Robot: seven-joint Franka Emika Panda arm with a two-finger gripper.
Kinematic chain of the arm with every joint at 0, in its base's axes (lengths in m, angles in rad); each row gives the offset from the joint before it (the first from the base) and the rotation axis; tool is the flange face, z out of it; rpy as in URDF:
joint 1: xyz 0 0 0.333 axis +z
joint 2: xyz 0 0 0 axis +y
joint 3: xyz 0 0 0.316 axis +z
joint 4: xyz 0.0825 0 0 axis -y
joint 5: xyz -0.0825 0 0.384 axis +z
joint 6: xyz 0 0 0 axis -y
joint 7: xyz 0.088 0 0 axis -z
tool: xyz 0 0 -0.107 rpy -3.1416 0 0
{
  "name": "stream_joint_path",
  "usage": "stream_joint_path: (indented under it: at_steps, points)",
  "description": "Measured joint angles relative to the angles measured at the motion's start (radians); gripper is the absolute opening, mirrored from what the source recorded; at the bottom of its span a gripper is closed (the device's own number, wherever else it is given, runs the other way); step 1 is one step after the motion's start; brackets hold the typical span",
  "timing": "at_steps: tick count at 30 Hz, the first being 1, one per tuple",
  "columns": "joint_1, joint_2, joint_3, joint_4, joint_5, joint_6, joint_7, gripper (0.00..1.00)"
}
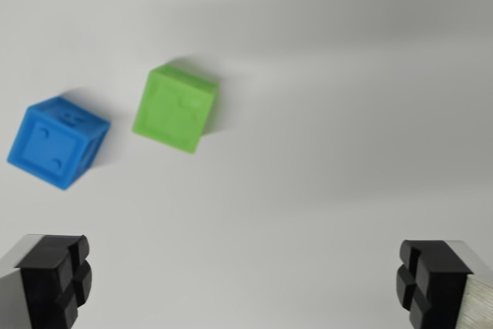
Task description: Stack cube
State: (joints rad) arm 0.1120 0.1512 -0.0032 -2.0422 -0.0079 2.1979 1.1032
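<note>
Green cube (pixel 176 108) sits upper left of centre, rotated w/ corners skewed to the frame edges; blue cube (pixel 58 142) near it at far left, narrow gap btwn, not touching. Gripper (pixel 245 283) spread wide, nothing held, black pads (pixel 55 276) in the bottom corners. White table (pixel 347 152) bare across centre and right, shadow bands along the top.

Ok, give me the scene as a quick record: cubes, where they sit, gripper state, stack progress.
cubes: blue cube, green cube
layout: both on the white table, blue toward the wrist view's left of green, apart, not touching
gripper: gripper open, nothing between the fingers
gripper position: cubes lie off toward the wrist view's upper left, not between the fingers
stack: not yet started
</note>
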Motion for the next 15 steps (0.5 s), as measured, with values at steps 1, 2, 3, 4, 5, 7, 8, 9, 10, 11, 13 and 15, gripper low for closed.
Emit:
stream_joint_path:
  at_steps: [1, 2, 3, 4, 5, 7, 8, 9, 10, 11, 13, 15]
  points:
    - [0.004, 0.004, 0.001, -0.002, 0.0, 0.005, 0.013, 1.0]
    - [0.006, 0.005, 0.001, -0.002, 0.0, 0.007, 0.02, 1.0]
    - [0.01, 0.01, 0.002, -0.004, 0.0, 0.012, 0.035, 1.0]
    - [0.015, 0.013, 0.002, -0.005, 0.0, 0.017, 0.049, 1.0]
    - [0.019, 0.017, 0.003, -0.007, 0.0, 0.021, 0.062, 1.0]
    - [0.027, 0.023, 0.004, -0.009, 0.0, 0.03, 0.089, 1.0]
    - [0.031, 0.026, 0.004, -0.011, 0.0, 0.035, 0.102, 1.0]
    - [0.034, 0.028, 0.005, -0.012, 0.0, 0.038, 0.109, 1.0]
    - [0.038, 0.031, 0.005, -0.013, 0.0, 0.043, 0.123, 1.0]
    - [0.042, 0.035, 0.006, -0.015, 0.0, 0.048, 0.137, 1.0]
    - [0.052, 0.044, 0.007, -0.017, 0.0, 0.058, 0.168, 1.0]
    - [0.061, 0.053, 0.008, -0.019, 0.0, 0.068, 0.197, 1.0]
